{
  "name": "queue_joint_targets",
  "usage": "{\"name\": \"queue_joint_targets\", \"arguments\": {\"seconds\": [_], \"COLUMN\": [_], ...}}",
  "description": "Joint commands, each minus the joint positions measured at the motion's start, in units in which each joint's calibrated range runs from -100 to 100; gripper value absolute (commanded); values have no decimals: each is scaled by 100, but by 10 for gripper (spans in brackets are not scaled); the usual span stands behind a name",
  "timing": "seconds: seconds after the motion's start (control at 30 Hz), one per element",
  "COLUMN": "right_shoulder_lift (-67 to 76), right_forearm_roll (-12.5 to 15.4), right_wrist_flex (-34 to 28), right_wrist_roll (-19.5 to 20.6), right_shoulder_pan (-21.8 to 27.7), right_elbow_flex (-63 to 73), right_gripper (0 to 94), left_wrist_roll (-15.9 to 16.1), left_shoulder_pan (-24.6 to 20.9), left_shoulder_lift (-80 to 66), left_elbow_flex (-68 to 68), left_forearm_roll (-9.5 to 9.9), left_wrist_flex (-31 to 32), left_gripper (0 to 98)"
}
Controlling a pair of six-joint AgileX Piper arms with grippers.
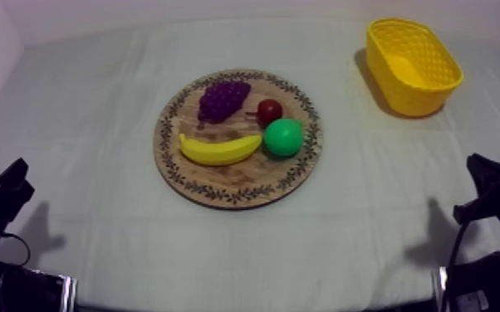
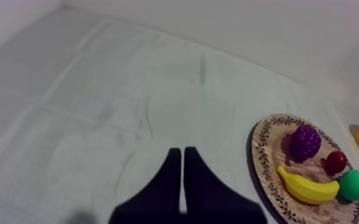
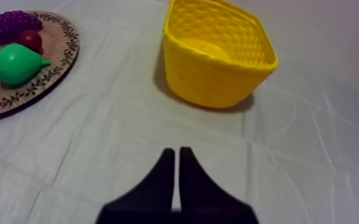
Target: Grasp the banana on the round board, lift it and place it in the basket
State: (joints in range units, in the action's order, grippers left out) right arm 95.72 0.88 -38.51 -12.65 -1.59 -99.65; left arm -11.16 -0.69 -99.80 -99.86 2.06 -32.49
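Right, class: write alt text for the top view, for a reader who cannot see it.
A wooden board mid-table holds a banana, grapes, a small red fruit and a pear. A yellow basket stands back right.

One board [image 1: 245, 178], one basket [image 1: 403, 95], one banana [image 1: 218, 150], one pear [image 1: 283, 138], one bunch of grapes [image 1: 223, 99], one small red fruit [image 1: 270, 110].

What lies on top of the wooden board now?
On the board lie a banana, a bunch of grapes, a small red fruit and a green pear. The wood under each fruit is covered, so anything beneath them cannot be seen.
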Motion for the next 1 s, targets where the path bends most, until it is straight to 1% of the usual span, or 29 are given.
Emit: {"name": "queue_joint_targets", "arguments": {"seconds": [0.0,0.77,0.9,0.97], "right_shoulder_lift": [-5,-5,0,2], "right_forearm_roll": [7,7,3,-86], "right_wrist_flex": [-12,-12,-33,-36], "right_wrist_roll": [-7,5,204,268], "right_shoulder_pan": [121,85,24,-5], "right_elbow_flex": [-1,-1,-1,2], "right_gripper": [3,3,3,3], "left_wrist_roll": [0,-2,-1,0], "left_shoulder_pan": [0,0,0,0], "left_shoulder_lift": [-3,-3,-3,-3], "left_elbow_flex": [-3,-3,-3,-3], "left_forearm_roll": [1,1,1,1], "left_wrist_flex": [-1,-1,-1,-1], "left_gripper": [1,1,1,1]}}
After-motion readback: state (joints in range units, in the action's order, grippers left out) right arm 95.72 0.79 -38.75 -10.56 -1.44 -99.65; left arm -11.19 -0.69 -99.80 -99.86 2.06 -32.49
